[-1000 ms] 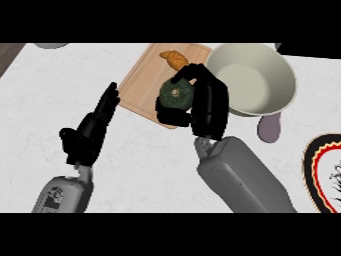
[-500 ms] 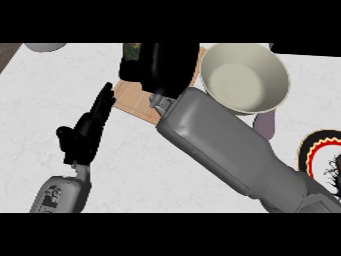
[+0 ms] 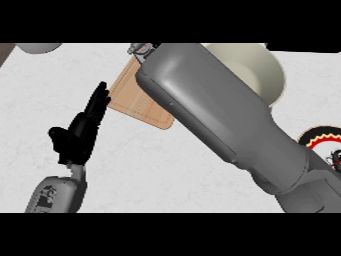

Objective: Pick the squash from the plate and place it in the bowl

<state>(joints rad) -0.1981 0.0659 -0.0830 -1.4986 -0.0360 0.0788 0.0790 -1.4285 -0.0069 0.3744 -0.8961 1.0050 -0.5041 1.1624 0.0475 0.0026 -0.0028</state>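
The white marbled counter is seen across the whole view, with a strip of dark wood at the 10 o'clock edge. The right forearm, a big grey casing, is laid diagonally from 5 o'clock up to 12 o'clock and most of the centre is covered by it. The right hand is hidden past the top of the forearm, so the state of its fingers cannot be told. The squash is not seen anywhere; whether it is held, or where it is, cannot be told.

The cream bowl is seen at 1 o'clock, its left part blocked by the forearm. The wooden board is partly shown at 11 o'clock, just left of the forearm, one corner pointing toward the centre. A plate with a black, red and yellow pattern is cut by the 3 o'clock edge, touching the arm's outline. A pale round object is clipped at the top, 11 o'clock.

The left hand is seen at 8 o'clock, fingers straight and pressed together, pointing up toward the board's edge, thumb stuck out to the left, nothing held. Its grey wrist is seen at 7 o'clock.
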